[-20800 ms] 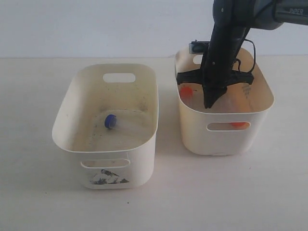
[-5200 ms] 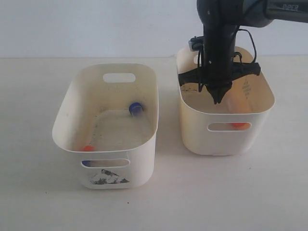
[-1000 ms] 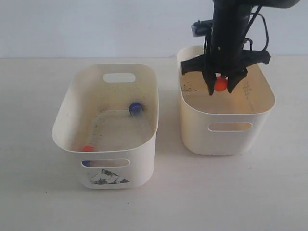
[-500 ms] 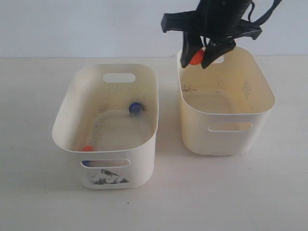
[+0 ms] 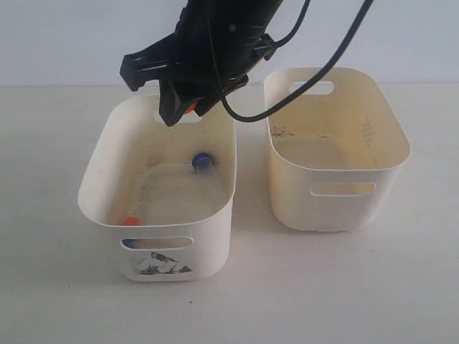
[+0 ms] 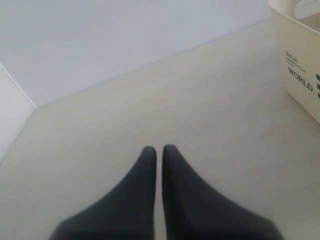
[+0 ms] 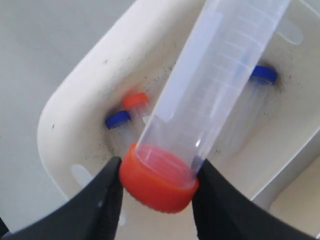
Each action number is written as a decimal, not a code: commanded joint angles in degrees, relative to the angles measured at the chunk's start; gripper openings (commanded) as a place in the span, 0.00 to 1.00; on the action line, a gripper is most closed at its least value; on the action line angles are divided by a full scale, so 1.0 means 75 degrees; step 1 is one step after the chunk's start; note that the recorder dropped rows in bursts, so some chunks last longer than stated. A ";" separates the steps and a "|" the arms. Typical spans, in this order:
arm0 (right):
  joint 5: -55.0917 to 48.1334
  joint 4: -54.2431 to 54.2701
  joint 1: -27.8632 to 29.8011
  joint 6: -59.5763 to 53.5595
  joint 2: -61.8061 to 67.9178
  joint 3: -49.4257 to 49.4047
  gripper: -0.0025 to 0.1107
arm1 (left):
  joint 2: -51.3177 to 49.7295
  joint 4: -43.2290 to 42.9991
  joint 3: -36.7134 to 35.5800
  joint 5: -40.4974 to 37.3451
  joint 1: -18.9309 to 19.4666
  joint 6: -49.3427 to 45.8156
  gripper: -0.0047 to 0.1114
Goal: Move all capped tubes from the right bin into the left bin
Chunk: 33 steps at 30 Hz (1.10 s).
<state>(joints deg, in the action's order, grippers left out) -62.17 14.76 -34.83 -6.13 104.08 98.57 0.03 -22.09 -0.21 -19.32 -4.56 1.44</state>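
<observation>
My right gripper (image 5: 181, 115) hangs over the back rim of the left bin (image 5: 107, 154), shut on the cap of an orange-capped tube (image 5: 188, 109). In the right wrist view its fingers (image 7: 106, 197) squeeze that orange cap (image 7: 157, 181), and the clear tube body (image 7: 225, 75) points away over the left bin (image 7: 75, 95). In that bin lie a blue-capped tube (image 5: 202, 160), an orange-capped tube (image 5: 130, 221) and a second blue cap (image 7: 118, 119). No tube shows in the right bin (image 5: 376, 136). My left gripper (image 6: 156, 150) is shut over bare table with nothing in it.
In the left wrist view, the corner of a cream bin (image 6: 300, 75) printed with WORLD stands off to one side. A pale wall rises behind the cream table (image 5: 323, 287). The right arm's cable loops over the gap between the bins.
My right gripper has carried the orange-capped tube left, from above the right bin's back rim to above the left bin's back rim. The tubes in the left bin have not moved.
</observation>
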 commanded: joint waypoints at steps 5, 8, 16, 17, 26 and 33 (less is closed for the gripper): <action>0.0316 -0.0037 -0.0018 -0.0213 -0.0074 -0.0017 0.32 | -0.0004 0.0022 0.0028 0.0008 -0.0041 0.0073 0.08; 0.0316 -0.0058 -0.0018 -0.0225 -0.0074 -0.0017 0.03 | -0.0004 0.0022 0.0028 0.0008 -0.0041 0.0073 0.08; 0.0276 -0.0696 -0.0018 -0.0253 -0.0074 -0.0017 0.03 | -0.0004 0.0022 0.0028 0.0008 -0.0041 0.0073 0.08; 0.0239 -0.0833 -0.0003 -0.0145 -0.0074 -0.0017 0.03 | -0.0004 0.0022 0.0028 0.0008 -0.0041 0.0073 0.08; -0.0639 -0.2513 -0.0003 0.1054 -0.0093 -0.0017 0.03 | -0.0004 0.0022 0.0028 0.0008 -0.0041 0.0073 0.08; -0.1039 -0.3586 -0.0003 0.1489 -0.0489 -0.0017 0.03 | -0.0004 0.0022 0.0028 0.0008 -0.0041 0.0073 0.08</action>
<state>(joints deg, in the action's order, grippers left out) -69.23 -7.97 -34.83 4.02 102.85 98.57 0.03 -22.09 -0.21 -19.32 -4.56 1.44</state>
